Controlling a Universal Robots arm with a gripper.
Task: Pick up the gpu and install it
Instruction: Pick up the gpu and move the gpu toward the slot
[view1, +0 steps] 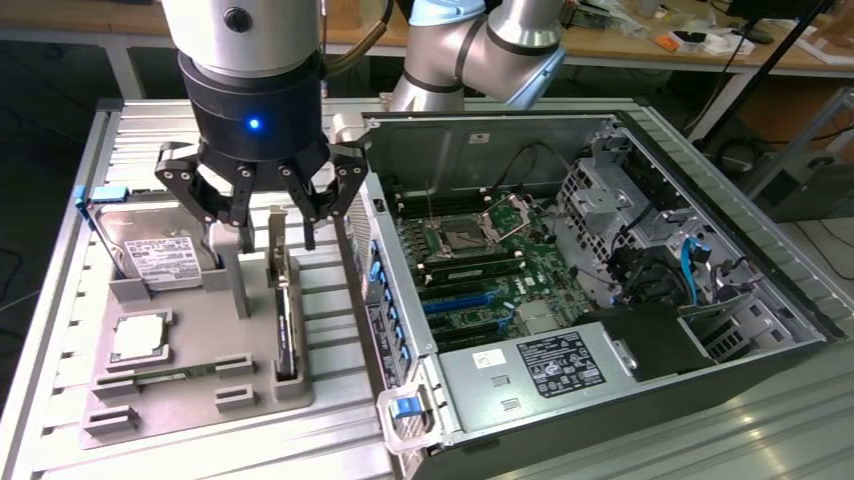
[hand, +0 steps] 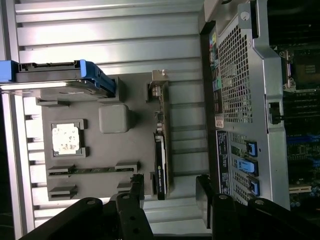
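Observation:
The gpu (view1: 282, 310) stands on its edge in a slot of the grey holder tray (view1: 200, 400), a thin card with a green board, a black cooler and a silver bracket at its far end. My gripper (view1: 278, 236) hangs open above the card's middle, one finger to each side of the card, with nothing held. In the wrist view the gpu (hand: 161, 150) runs lengthwise toward the gripper (hand: 169, 192), and the two black fingers (hand: 134, 192) stand apart on either side of its near end.
On the same tray sit a silver hard drive (view1: 167, 262) with a blue carrier (hand: 60, 77) and a square CPU chip (view1: 140, 338). The open computer case (view1: 747, 330), with motherboard (view1: 481, 260) and blue slots (view1: 461, 300), stands on the exterior view's right, close beside the tray.

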